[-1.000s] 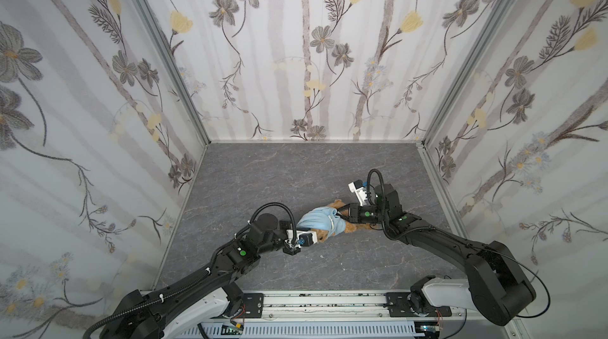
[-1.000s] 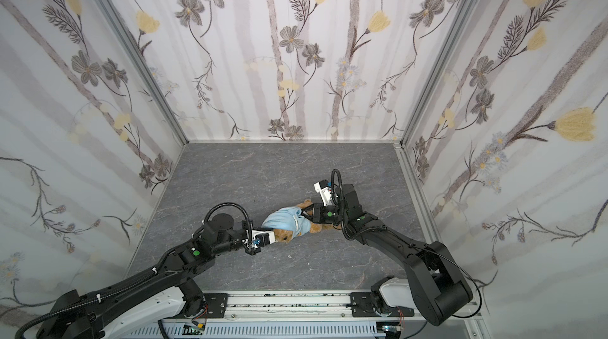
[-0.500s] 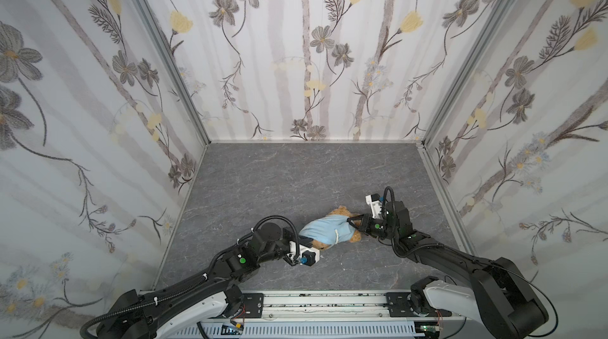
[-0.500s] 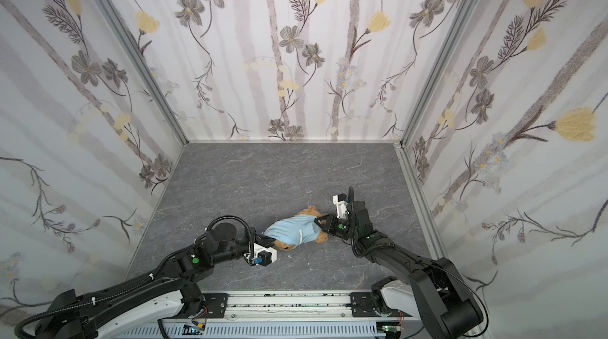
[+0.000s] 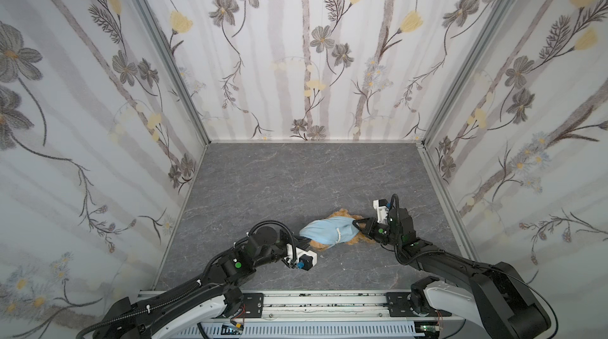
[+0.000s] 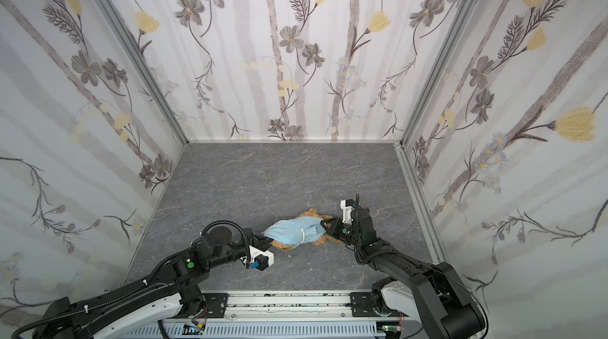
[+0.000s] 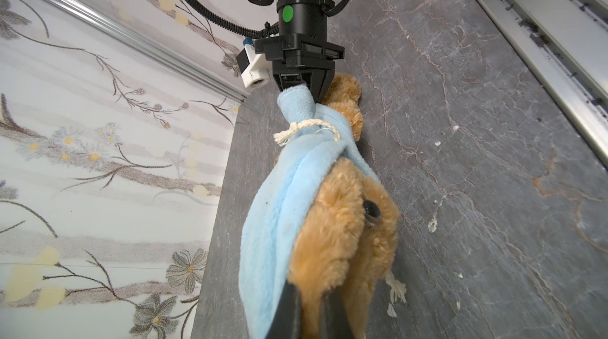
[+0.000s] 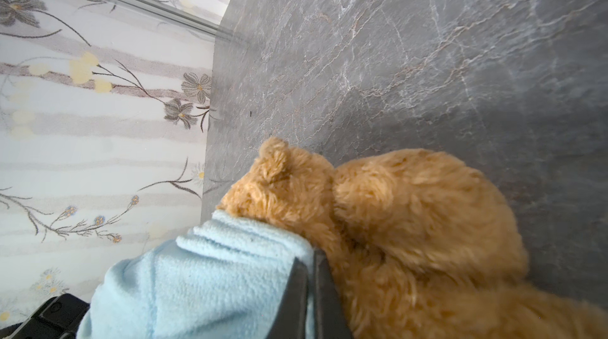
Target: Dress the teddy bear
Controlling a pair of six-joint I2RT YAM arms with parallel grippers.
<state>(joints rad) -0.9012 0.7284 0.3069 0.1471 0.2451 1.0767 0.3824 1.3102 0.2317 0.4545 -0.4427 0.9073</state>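
As the teddy bear (image 5: 343,213) lies limp on the grey table (image 5: 296,182), near its front edge, it is judged light, soft and best taken by a limb. Curly fur is pinched at the head end by the left gripper (image 5: 304,239). The hem of the light-blue fleece top (image 5: 329,229) is clamped by the right gripper (image 5: 357,223).

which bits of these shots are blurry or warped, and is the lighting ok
Right wrist view: the teddy bear goes soft close to the lens, while the table veins stay crisp. Left wrist view: the bear's near fur is smeared, the light-blue top sharper. Both top views: wide-angle, wall posts splay outward; even light, faint shadows.
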